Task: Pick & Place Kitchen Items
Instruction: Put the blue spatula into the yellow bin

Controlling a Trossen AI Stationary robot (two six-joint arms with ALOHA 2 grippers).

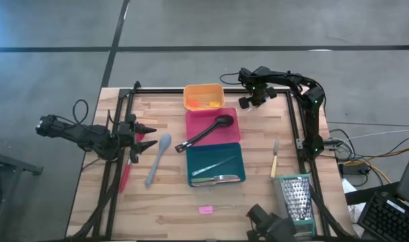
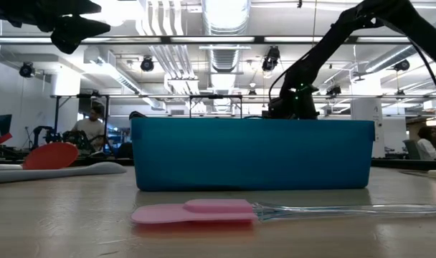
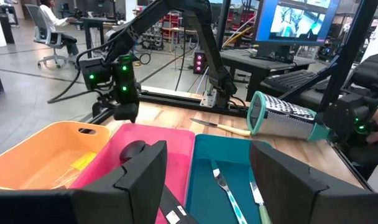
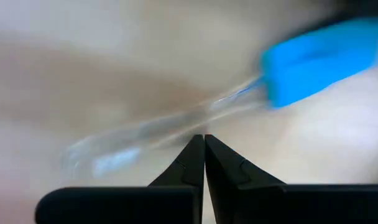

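Presently we find the left gripper (image 1: pixel 145 134) at the table's left side, above the red spatula (image 1: pixel 127 171) and beside the grey spoon (image 1: pixel 157 158), its fingers (image 3: pixel 142 177) standing apart and holding nothing. We note the right gripper (image 1: pixel 247 102) at the far right of the table, near the orange tray (image 1: pixel 203 96), fingertips pressed together just before a blue, clear-handled piece (image 4: pixel 319 62); a black spoon (image 1: pixel 208 131) lies across the pink tray (image 1: pixel 211 124), metal utensils (image 1: pixel 214 171) rest in the teal tray (image 1: pixel 215 163), and the yellow-handled knife (image 1: pixel 274 161) lies on the boards

Evenly lit from ceiling strip lights (image 2: pixel 225 14), glaring at low view's top centre; heavily blurred right wrist view; soft shadows.
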